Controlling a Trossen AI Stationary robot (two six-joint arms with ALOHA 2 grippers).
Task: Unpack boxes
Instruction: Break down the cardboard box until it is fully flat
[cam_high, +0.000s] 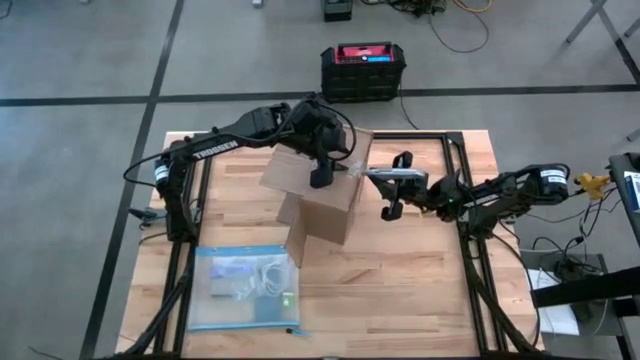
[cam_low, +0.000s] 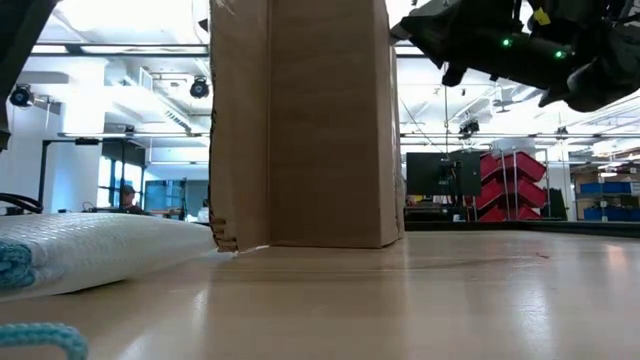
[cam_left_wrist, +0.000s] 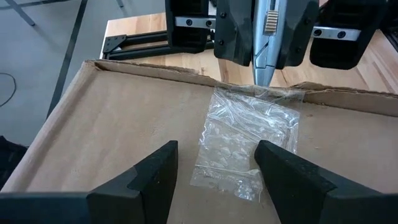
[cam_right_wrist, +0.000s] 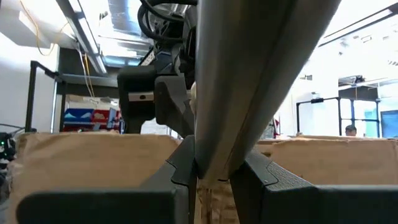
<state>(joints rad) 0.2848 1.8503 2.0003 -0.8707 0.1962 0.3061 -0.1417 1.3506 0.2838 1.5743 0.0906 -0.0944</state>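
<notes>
Mid-table, box (cam_high: 318, 195) being opened. Right gripper (cam_left_wrist: 268, 59) clamped on a cutter (cam_high: 393, 177) at the taped flap edge; left gripper (cam_left_wrist: 214, 177) agape over it, holding nothing. Next, probably: slit tape.

A clear plastic bag with blue edges (cam_high: 243, 287) lay flat on the wooden table (cam_high: 420, 290), down at about seven o'clock. White cords and small things showed inside it. Off the table, on the gray floor (cam_high: 80, 60) at twelve o'clock, sat a black crate with a red top (cam_high: 363, 70). A strip of clear crinkly tape was stuck on brown cardboard. Far back in the room stood red bins (cam_low: 512, 180).
</notes>
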